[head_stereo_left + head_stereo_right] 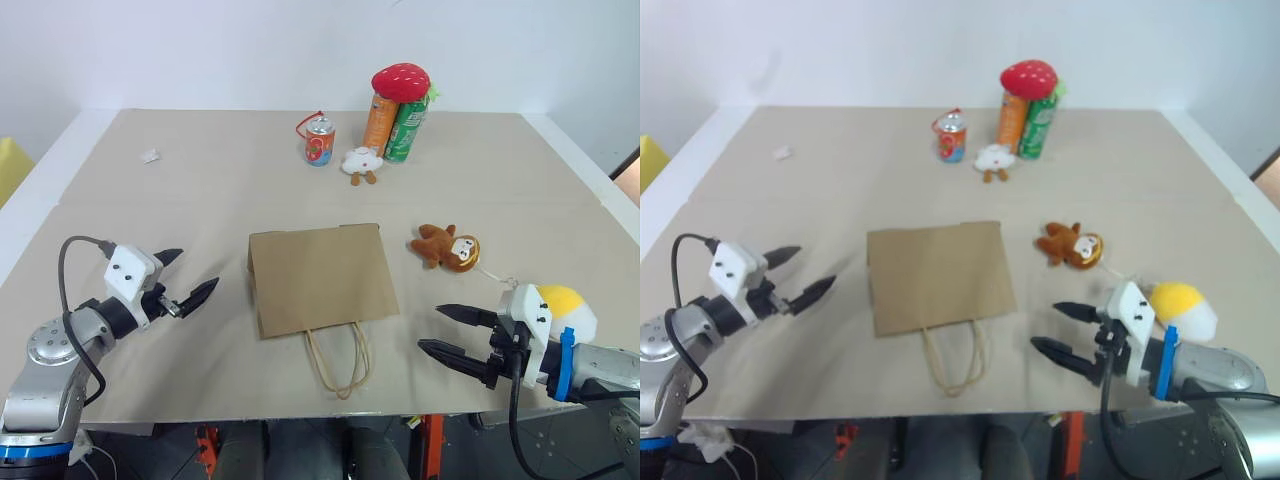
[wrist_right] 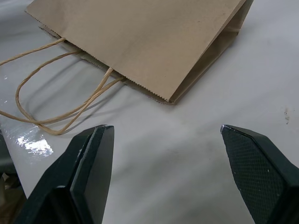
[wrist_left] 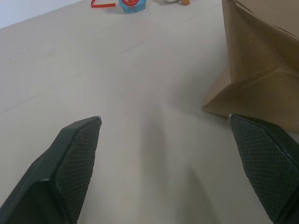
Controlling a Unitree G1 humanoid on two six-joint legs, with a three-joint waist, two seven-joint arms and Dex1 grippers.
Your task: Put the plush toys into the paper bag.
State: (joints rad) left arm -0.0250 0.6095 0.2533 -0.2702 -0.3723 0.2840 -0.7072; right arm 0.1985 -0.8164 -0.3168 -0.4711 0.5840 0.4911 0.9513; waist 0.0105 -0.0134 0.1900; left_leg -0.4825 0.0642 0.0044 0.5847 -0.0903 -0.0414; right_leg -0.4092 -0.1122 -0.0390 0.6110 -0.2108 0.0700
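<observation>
Left eye view: the paper bag (image 1: 322, 278) lies flat in the middle of the frame, its mouth and two cord handles (image 1: 339, 362) pointing toward the bottom edge. My left gripper (image 1: 190, 279) sits at lower left, fingers spread wide and holding nothing; my right gripper (image 1: 447, 332) sits at lower right, also spread and empty. Both are close to the bag's sides but apart from it.

The brown monkey (image 1: 448, 246) lies right of centre, just beyond the bag's right edge and above my right gripper. The yellow-and-white toy (image 1: 570, 309) rests at the far right, beside my right wrist. A small white plush (image 1: 361, 161) sits higher in the frame, near a can (image 1: 319, 140), with two tall tubes (image 1: 396, 126) behind it that carry a red mushroom-shaped plush (image 1: 400, 81) on top.

I judge the toys light, soft and squashy: they should give under my fingers and not slip, so a pinch across the monkey's body or head ought to hold. A thin string seems to trail from it; I would avoid grabbing that alone.

The bag is the harder piece, I think. It is light, thin and creased flat, so it may slide or crumple when pushed. I would take the upper layer at the mouth, or a handle, and lift to open it.
</observation>
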